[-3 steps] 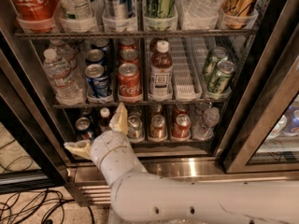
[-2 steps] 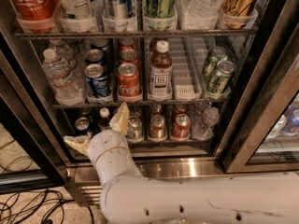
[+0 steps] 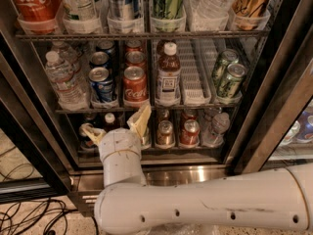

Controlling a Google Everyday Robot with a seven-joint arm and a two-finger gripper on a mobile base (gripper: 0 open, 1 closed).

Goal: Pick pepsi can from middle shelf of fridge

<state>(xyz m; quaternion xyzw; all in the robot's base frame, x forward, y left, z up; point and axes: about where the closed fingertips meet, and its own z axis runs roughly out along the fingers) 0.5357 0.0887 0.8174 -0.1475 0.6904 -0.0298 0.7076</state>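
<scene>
The pepsi can (image 3: 101, 83), blue with a silver top, stands at the front of a lane on the middle shelf (image 3: 195, 105) of the fridge (image 3: 161, 176), with more blue cans behind it. My gripper (image 3: 117, 126) is open and empty. It hangs in front of the lower shelf, just below the middle shelf's front edge, under the pepsi can and slightly to its right. One fingertip (image 3: 142, 116) reaches up to the shelf edge below the red Coca-Cola can (image 3: 135, 84). My white arm (image 3: 205, 204) crosses the bottom of the view.
Water bottles (image 3: 63, 80) stand left of the pepsi can. A brown bottle (image 3: 168, 75) and green cans (image 3: 227, 77) stand to the right. The open door frame (image 3: 288, 82) slants at the right. Cables (image 3: 29, 214) lie on the floor at lower left.
My gripper has moved up and a little to the right, closer to the middle shelf's front edge. The cans and bottles have not moved.
</scene>
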